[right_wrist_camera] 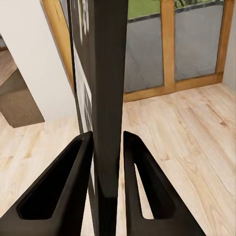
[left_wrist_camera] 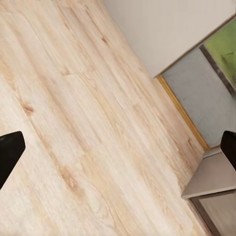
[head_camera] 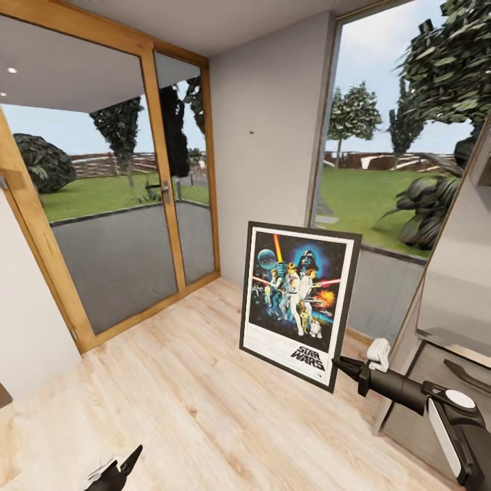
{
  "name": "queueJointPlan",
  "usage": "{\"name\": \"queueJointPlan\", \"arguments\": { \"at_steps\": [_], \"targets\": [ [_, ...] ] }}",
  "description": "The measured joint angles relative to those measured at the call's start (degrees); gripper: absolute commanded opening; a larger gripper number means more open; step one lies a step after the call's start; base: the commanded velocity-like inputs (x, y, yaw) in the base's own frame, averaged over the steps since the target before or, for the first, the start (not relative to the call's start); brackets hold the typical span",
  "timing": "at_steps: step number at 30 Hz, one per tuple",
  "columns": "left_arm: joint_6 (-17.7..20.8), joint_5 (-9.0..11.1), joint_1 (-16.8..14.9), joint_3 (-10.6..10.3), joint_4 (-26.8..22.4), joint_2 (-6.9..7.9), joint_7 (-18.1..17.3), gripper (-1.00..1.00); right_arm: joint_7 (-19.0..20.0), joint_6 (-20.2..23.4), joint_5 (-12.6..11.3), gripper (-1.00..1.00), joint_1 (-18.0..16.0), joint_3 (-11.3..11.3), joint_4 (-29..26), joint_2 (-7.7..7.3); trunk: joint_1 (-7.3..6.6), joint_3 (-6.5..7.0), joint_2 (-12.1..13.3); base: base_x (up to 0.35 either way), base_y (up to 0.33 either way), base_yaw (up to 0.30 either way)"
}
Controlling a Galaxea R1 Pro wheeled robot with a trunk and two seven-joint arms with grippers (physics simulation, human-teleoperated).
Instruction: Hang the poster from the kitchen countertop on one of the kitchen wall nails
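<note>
The poster (head_camera: 299, 300) hangs upright above the wooden floor, its Star Wars print facing me, framed in thin black. My right gripper (head_camera: 339, 366) is shut on its lower right edge. In the right wrist view the poster (right_wrist_camera: 105, 73) is edge-on, a dark slab pinched between the two black fingers (right_wrist_camera: 73, 172). A wall nail (head_camera: 251, 132) is a tiny dark dot on the grey wall panel beyond, well above the poster's top. My left gripper (head_camera: 123, 470) hangs low at the bottom left, its fingertips (left_wrist_camera: 10, 155) spread wide over bare floor, holding nothing.
Wood-framed glass doors (head_camera: 123, 204) stand at the left. A tall window (head_camera: 382, 170) is right of the wall panel. A grey cabinet with a dark handle (head_camera: 457, 327) crowds the right side. Light wooden floor (head_camera: 191, 395) stretches ahead.
</note>
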Motion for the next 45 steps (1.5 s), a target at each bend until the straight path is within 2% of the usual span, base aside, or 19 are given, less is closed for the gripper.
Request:
{"name": "queueJointPlan", "arguments": {
  "at_steps": [25,45],
  "targets": [
    [0.0,0.0,0.0,0.0,0.0,0.00,0.0,1.00,0.1,0.0,-0.1,-1.00,0.0,0.0,-0.1,0.00,0.01,2.03,-0.1,0.007,0.002,0.000],
    [0.0,0.0,0.0,-0.1,0.0,0.00,0.0,1.00,0.2,0.1,-0.2,-1.00,0.0,0.0,-0.1,-0.01,-0.01,2.10,-0.1,0.273,0.149,0.000]
  ]
}}
